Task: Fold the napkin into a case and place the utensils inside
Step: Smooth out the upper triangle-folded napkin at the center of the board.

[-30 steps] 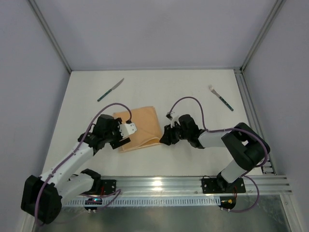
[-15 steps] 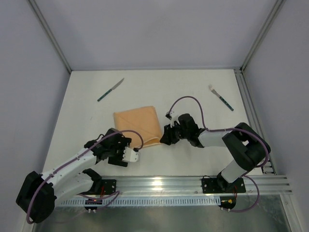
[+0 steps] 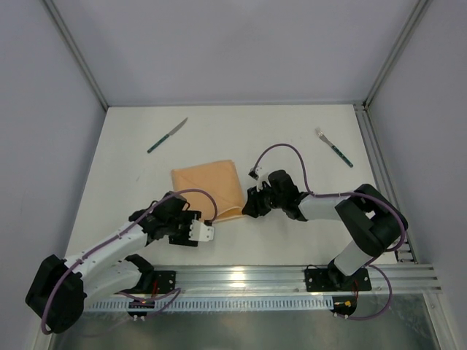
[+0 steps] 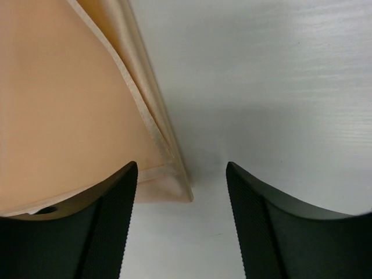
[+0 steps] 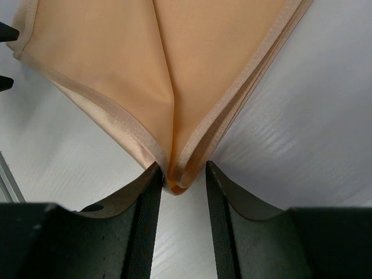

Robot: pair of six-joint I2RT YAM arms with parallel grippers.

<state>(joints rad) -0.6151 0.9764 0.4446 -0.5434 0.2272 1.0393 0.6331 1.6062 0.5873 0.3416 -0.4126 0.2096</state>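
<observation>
While the right end effector (image 3: 246,206) is part open at the napkin's corner, the left end effector (image 3: 208,232) stands released, gripping nothing. From above, the napkin lies folded into a rough square near the middle of the white worktop (image 3: 292,124); the right end effector meets it at the near right corner, and the left one sits just beside the near edge (whether it touches the cloth cannot be told from this view).

At the right wrist, the two dark fingers (image 5: 148,203) stand close together with the napkin's corner loose in the narrow gap between them; a crease runs up the cloth from the corner, and the stacked, hemmed edges spread away on both sides.

At the left wrist, the ribbed fingers (image 4: 110,232) are wide apart; a layered corner of the napkin lies flat on the worktop in the gap, nearer the finger on the left of that view; the cloth's lower edge runs behind that finger; the other finger is over bare worktop.

The knife (image 3: 167,135) lies flat at the far left, and the fork (image 3: 333,147) lies flat at the far right; both have dark green handles; both are well apart from the napkin and from each other.
</observation>
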